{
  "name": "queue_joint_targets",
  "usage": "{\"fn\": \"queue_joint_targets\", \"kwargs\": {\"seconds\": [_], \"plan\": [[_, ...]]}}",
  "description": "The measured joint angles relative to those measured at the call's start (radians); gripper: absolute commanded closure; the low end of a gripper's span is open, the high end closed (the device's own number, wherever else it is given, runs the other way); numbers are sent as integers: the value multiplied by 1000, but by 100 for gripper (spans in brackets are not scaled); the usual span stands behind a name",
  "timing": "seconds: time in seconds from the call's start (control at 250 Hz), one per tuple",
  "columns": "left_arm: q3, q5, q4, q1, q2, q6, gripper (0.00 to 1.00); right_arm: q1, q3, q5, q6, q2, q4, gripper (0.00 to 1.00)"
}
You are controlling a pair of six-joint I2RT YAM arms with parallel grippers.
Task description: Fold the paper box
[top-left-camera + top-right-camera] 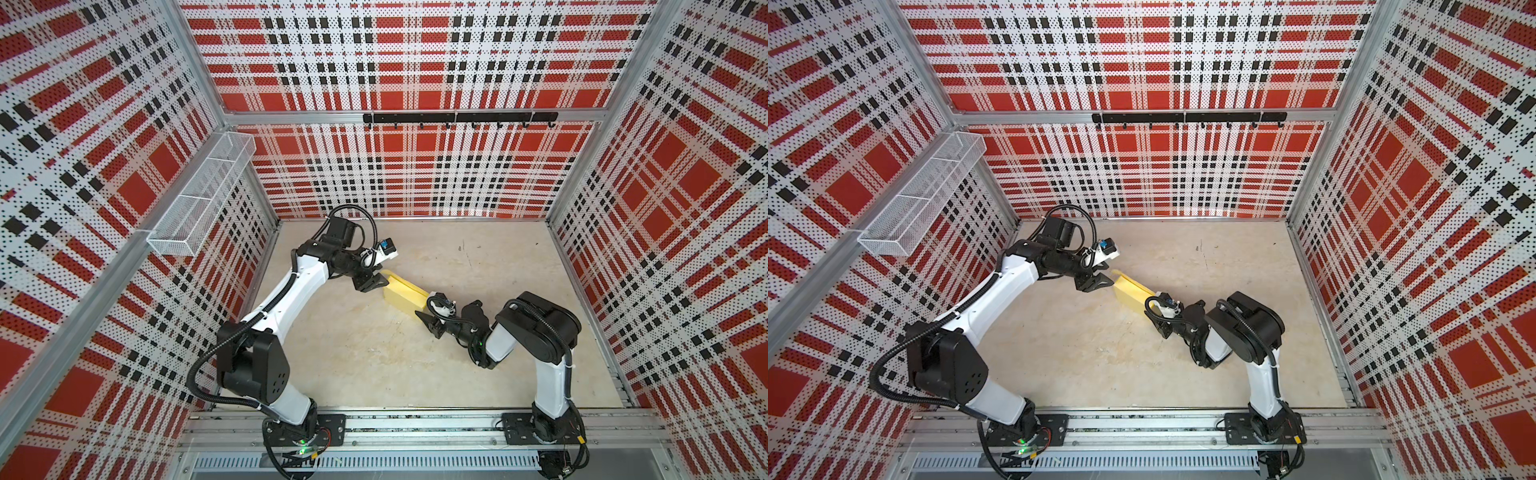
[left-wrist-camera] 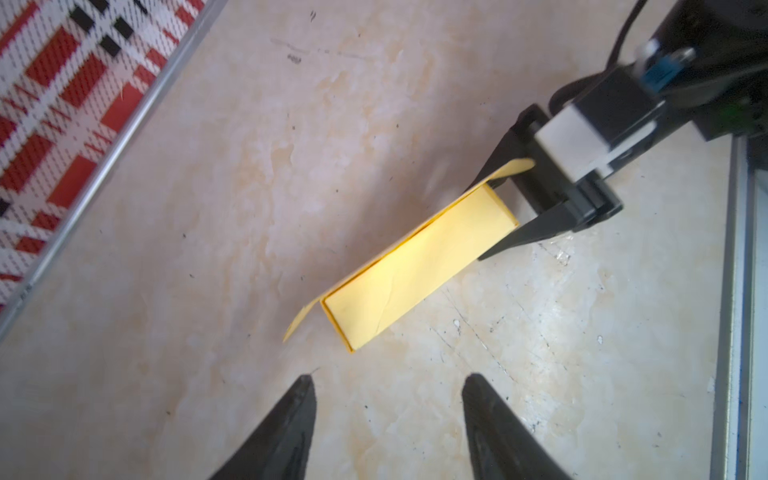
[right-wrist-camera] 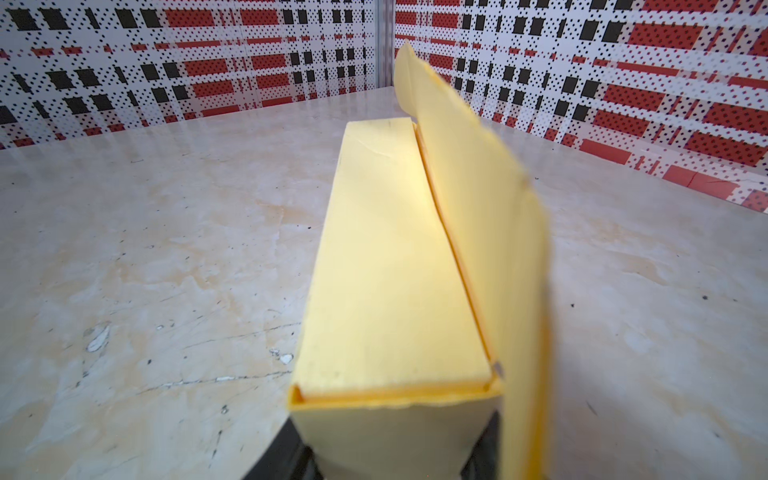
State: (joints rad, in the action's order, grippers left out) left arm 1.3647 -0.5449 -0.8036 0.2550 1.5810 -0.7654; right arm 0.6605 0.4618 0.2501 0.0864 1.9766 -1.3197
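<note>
The paper box (image 1: pixel 405 293) (image 1: pixel 1133 293) is a long pale yellow carton lying on the table between my two grippers. Its lid flap (image 3: pixel 478 208) stands up along one long side, with a small tab (image 2: pixel 299 324) sticking out at the end. My right gripper (image 1: pixel 428 307) (image 1: pixel 1155 312) (image 3: pixel 386 457) is shut on one end of the box (image 3: pixel 386 270), a finger on each side wall. My left gripper (image 1: pixel 382 284) (image 1: pixel 1106 282) (image 2: pixel 388 377) is open just short of the other end of the box (image 2: pixel 415 266), touching nothing.
The beige table (image 1: pixel 498 270) is walled in by plaid perforated panels. A white wire basket (image 1: pixel 199 195) hangs on the left wall and a black hook rail (image 1: pixel 457 118) on the back wall. The arms' bases sit on the metal rail (image 1: pixel 415 424) in front.
</note>
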Motion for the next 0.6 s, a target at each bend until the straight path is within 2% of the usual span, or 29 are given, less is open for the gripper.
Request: {"fn": "queue_joint_targets", "kwargs": {"seconds": [0.184,0.6], "plan": [[-80,-5,103,-85,0,80,37,0,-8,16,0,-18,20,54],[-50,-15,138,-63,87,69,35,0,4,83,1,-21,56,55]]}}
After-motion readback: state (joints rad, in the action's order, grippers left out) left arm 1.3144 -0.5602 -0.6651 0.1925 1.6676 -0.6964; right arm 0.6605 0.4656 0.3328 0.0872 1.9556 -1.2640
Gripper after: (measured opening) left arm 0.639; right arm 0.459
